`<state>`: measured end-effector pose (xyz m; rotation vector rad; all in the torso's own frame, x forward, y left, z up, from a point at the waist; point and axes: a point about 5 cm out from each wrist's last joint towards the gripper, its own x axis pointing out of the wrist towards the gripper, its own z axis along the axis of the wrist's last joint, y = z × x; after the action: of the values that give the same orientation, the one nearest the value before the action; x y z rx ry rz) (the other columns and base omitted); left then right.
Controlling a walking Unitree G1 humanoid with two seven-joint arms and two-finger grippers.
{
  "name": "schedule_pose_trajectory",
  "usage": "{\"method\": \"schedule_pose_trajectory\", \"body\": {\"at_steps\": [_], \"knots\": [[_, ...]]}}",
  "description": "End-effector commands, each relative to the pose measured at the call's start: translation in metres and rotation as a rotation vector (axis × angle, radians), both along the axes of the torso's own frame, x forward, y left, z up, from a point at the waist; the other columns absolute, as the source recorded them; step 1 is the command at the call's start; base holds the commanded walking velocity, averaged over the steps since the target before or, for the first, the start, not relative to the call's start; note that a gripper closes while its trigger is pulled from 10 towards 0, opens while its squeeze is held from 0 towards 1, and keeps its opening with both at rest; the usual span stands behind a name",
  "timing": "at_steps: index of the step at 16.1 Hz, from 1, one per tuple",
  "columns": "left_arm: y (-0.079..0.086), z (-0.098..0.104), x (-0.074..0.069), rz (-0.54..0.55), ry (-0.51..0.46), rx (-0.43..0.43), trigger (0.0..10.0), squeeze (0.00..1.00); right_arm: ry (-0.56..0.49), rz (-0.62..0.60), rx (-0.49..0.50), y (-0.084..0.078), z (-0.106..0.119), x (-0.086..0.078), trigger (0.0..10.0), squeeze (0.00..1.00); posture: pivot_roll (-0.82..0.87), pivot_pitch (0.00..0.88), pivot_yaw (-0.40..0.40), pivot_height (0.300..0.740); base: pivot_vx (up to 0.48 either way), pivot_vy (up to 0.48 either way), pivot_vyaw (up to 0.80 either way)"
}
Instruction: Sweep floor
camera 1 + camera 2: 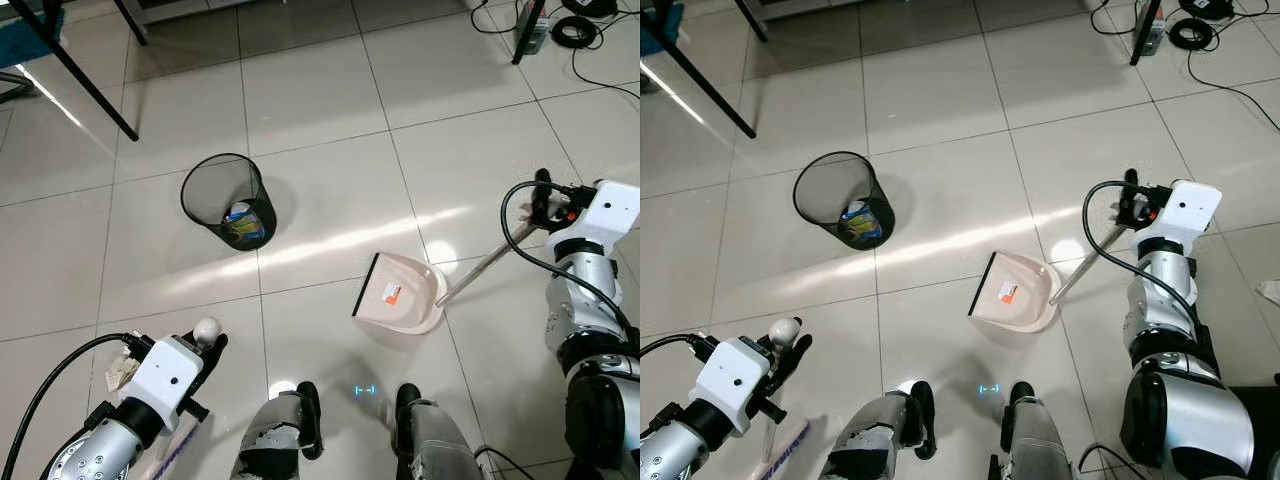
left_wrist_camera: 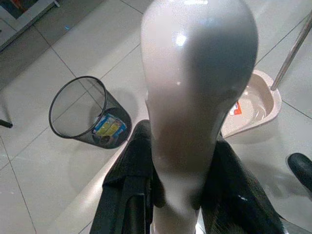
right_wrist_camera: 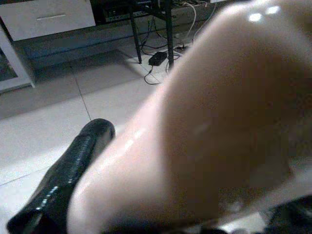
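- Beige dustpan (image 1: 402, 292) rests on tiled floor (image 1: 320, 130); right gripper (image 1: 543, 198) pinches its handle.
- Left gripper (image 1: 205, 345) fingers clamp broom handle (image 2: 195, 97).
- Mesh bin (image 1: 228, 203) stands beside dustpan.

Broom (image 1: 172, 452) head cut off at frame bottom; bin (image 1: 228, 201) contents indistinct.

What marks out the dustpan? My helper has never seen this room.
On the tiled floor, just ahead of the robot's feet and right of the black mesh bin, lies the dustpan. It is pale pink with an orange label, and its long handle runs to the right hand.
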<state>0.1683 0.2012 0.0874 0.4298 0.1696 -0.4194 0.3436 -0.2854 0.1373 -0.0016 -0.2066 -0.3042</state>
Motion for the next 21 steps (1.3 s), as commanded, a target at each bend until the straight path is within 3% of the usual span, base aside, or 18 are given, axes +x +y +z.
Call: {"method": "schedule_pose_trajectory", "body": {"at_steps": [1, 2, 14, 21], "knots": [[0.006, -0.001, -0.005, 0.007, 0.023, 0.039, 10.0, 0.0, 0.031, -0.016, 0.027, -0.002, -0.007, -0.002, 1.1, 0.0, 0.28, 0.335, 0.144, 0.74, 0.0, 0.0, 0.0], [0.007, -0.001, -0.005, 0.007, 0.022, 0.039, 10.0, 0.0, 0.028, -0.017, 0.03, -0.002, -0.006, -0.002, 0.0, 0.0, 0.28, 0.334, 0.144, 0.74, 0.0, 0.0, 0.0], [0.006, -0.006, 0.002, 0.012, 0.01, 0.026, 10.0, 0.0, -0.021, 0.002, 0.052, 0.004, 0.001, 0.003, 0.0, 0.0, 0.25, 0.308, 0.127, 0.74, 0.0, 0.0, 0.0], [-0.003, -0.014, 0.021, 0.024, -0.023, -0.017, 10.0, 0.0, -0.083, 0.067, 0.073, 0.026, 0.004, 0.008, 0.0, 0.0, 0.19, 0.27, 0.091, 0.74, 0.0, 0.0, 0.0]]}}
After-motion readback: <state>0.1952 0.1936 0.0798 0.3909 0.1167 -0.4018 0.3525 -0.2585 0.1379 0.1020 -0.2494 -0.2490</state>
